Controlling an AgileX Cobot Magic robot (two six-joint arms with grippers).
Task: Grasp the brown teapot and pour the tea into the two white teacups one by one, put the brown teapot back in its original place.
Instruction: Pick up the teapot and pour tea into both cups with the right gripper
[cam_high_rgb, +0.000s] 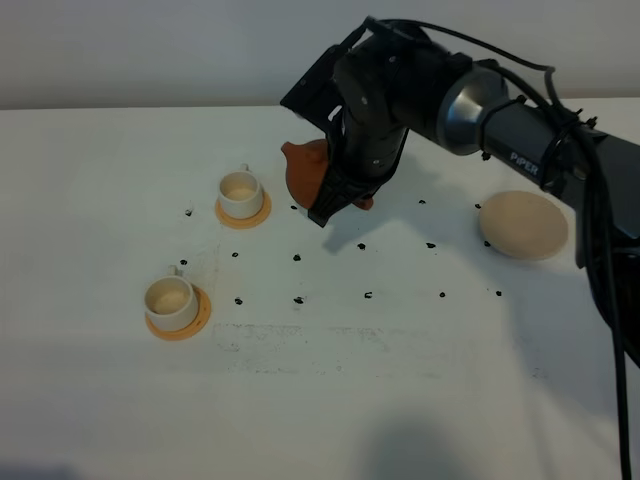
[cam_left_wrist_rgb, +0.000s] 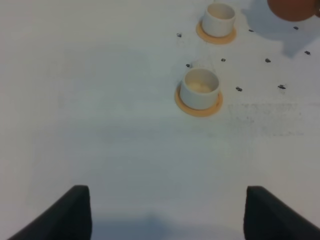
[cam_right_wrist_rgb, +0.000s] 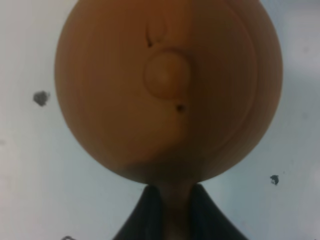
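The brown teapot hangs in the air just right of the far white teacup, spout pointing left toward it. My right gripper is shut on the teapot's handle; in the right wrist view the round lid and knob of the teapot fill the frame, with the gripper pinching the handle. The near teacup sits on its orange saucer at front left. The beige coaster lies bare at the right. My left gripper is open over bare table, short of the near teacup and the far teacup.
Small black marks dot the white table between the cups and the coaster. The right arm reaches across from the right edge above the coaster, trailing black cables.
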